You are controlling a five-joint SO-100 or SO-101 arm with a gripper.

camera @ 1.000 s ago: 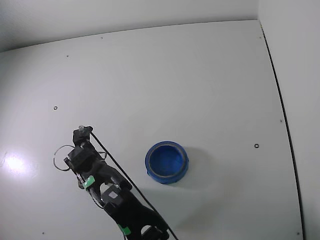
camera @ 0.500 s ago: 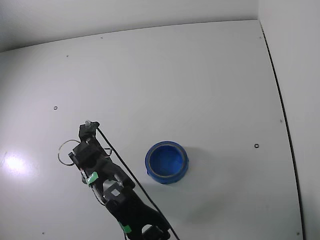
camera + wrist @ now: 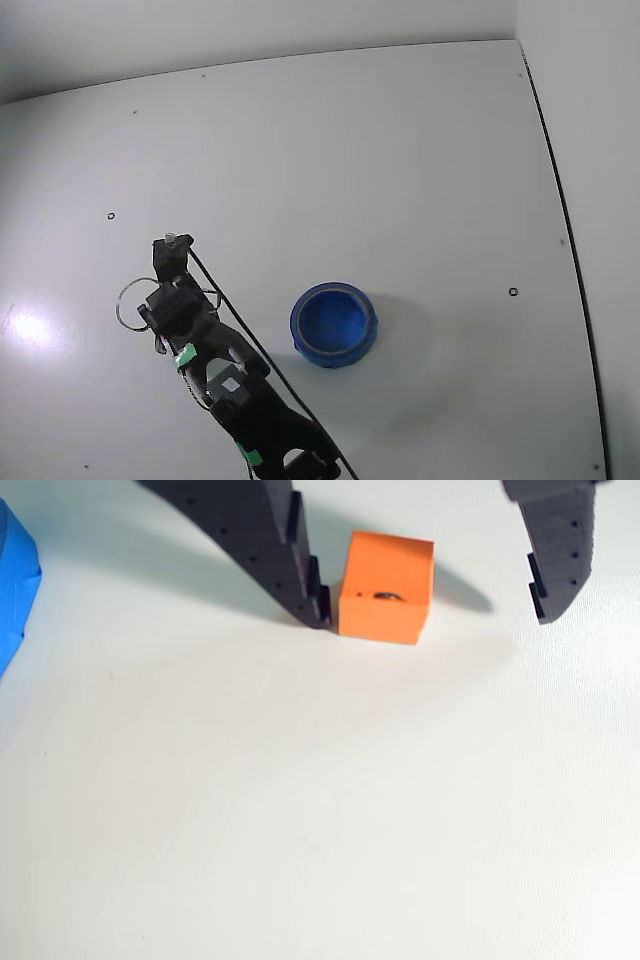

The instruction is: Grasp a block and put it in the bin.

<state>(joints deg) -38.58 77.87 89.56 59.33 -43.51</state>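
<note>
The block (image 3: 386, 588) is a small orange-red cube on the white table, seen in the wrist view. My gripper (image 3: 432, 618) is open around it. The left finger (image 3: 270, 550) is close beside the cube's left side and the right finger (image 3: 558, 560) stands apart from it. The bin (image 3: 333, 288), a round blue bowl, sits to the right of the arm in the fixed view, and its edge shows at the left border of the wrist view (image 3: 15, 590). In the fixed view the gripper (image 3: 170, 245) points down at the table and hides the block.
The arm (image 3: 235, 390) reaches in from the bottom middle of the fixed view, with a cable alongside it. The white table (image 3: 400, 150) has a few small dark marks, and its right edge runs down the right side of that view.
</note>
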